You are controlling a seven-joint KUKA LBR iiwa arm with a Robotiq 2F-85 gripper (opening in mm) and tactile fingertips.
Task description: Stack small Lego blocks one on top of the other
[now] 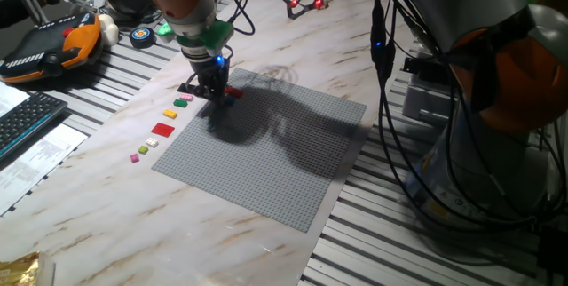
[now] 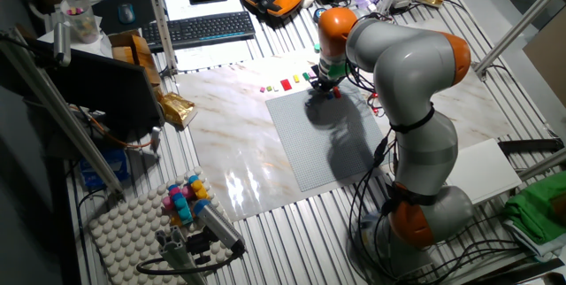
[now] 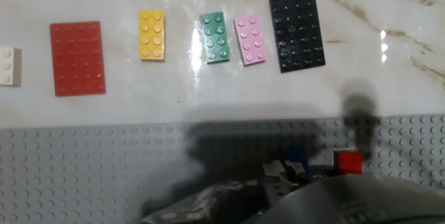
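The small red Lego block (image 3: 348, 161) sits on the grey baseplate (image 3: 104, 168) near its far edge; it also shows in one fixed view (image 1: 232, 93). The small blue block (image 3: 297, 155) lies just left of it, half hidden by my gripper (image 3: 286, 174), whose fingertips are right at it. In the fixed views my gripper (image 1: 211, 84) (image 2: 327, 86) is low over the baseplate's corner (image 1: 266, 162), beside the red block. I cannot see whether the jaws are closed on the blue block.
A row of loose pieces lies on the marble beyond the baseplate: a black plate (image 3: 295, 22), pink (image 3: 250, 40), green (image 3: 215, 37) and yellow (image 3: 151, 35) bricks, a larger red plate (image 3: 77, 58) and a white brick (image 3: 8, 66). Cables hang to the right (image 1: 382, 46).
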